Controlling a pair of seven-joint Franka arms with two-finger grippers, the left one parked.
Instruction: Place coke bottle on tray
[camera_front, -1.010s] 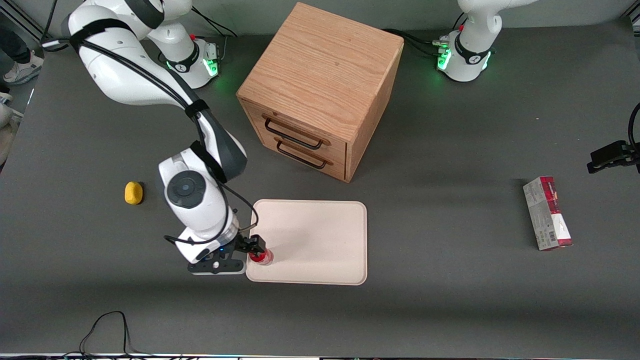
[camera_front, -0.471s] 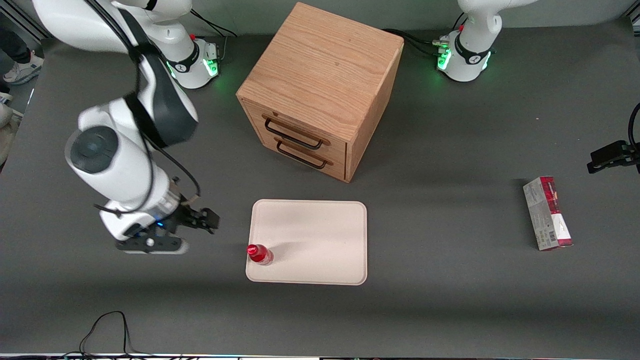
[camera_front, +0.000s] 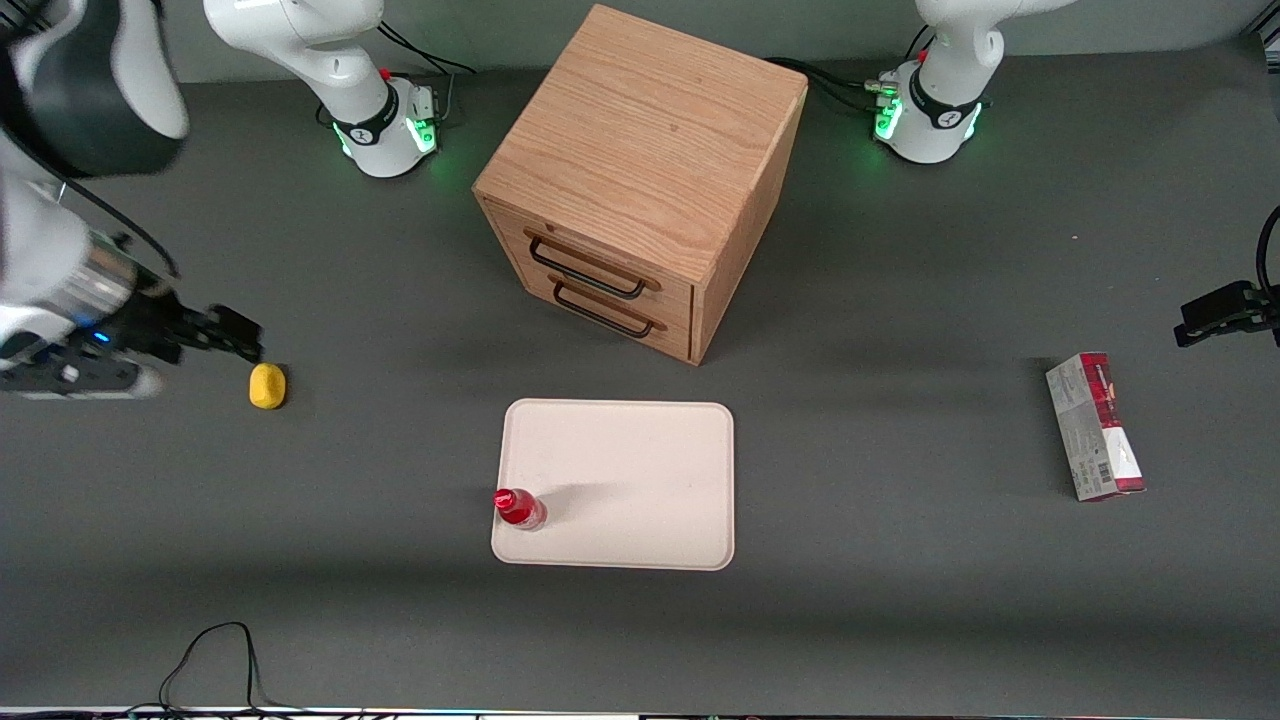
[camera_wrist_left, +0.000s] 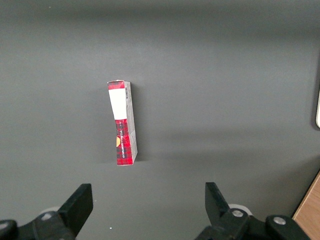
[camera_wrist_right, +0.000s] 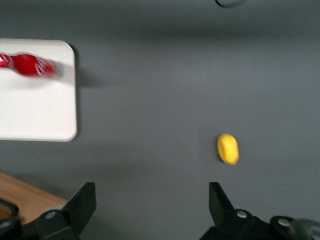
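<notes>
The small red coke bottle (camera_front: 519, 508) stands upright on the cream-white tray (camera_front: 640, 470), at the tray's corner nearest the front camera on the working arm's side. It also shows in the right wrist view (camera_wrist_right: 31, 65) on the tray (camera_wrist_right: 35, 112). My right gripper (camera_front: 235, 337) is open and empty, raised above the table far from the tray toward the working arm's end, close to the yellow lump (camera_front: 267, 386). In the right wrist view its fingers (camera_wrist_right: 82, 200) stand wide apart with bare table between them.
A wooden drawer cabinet (camera_front: 640, 180) with two black handles stands farther from the front camera than the tray. A red-and-grey carton (camera_front: 1094, 426) lies toward the parked arm's end. A black cable (camera_front: 210, 650) loops at the table's near edge.
My gripper has let go of the bottle, leaving it standing on the tray. It has lifted and pulled away toward the working arm's end, past the yellow lump.
</notes>
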